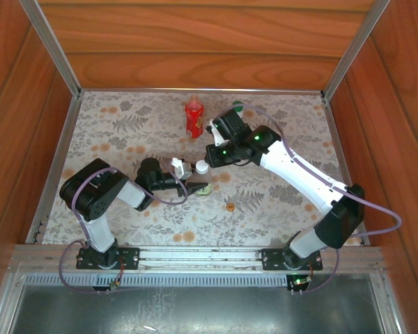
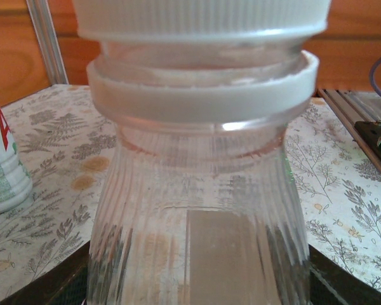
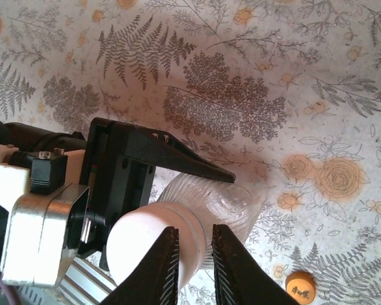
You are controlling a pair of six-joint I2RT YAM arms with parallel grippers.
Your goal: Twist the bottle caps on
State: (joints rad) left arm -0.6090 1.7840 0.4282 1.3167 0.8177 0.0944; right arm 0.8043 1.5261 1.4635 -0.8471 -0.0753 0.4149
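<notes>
At the centre of the overhead view, the clear ribbed plastic bottle [image 1: 199, 182] is held between the two arms. The left gripper [image 1: 191, 185] is clamped on its body, and the right gripper [image 3: 193, 234] is nearly shut over the edge of the round white plastic screw cap [image 3: 143, 248] on its neck. In the left wrist view that cap sits above the neck ring with a sliver of neck showing between, so I judge it threaded on but not yet fully home.

The small orange-red plastic cap [image 1: 230, 206] lies loose on the cloth, lower right of centre, so at least one bottle is left to do. That is likely the red plastic bottle [image 1: 194, 120] standing upright at upper centre, though its top is too small to read. A small green round cap [image 1: 237, 106] shows just beyond the right arm. Whether it is screwed onto the white bottle with the dark-green label [image 2: 0, 168] I cannot tell.

The table [image 1: 125, 132] wears a pale cloth printed with ferns and orange flowers. It is walled by reddish wooden panels [image 1: 195, 49] and aluminium posts [image 1: 56, 49].
</notes>
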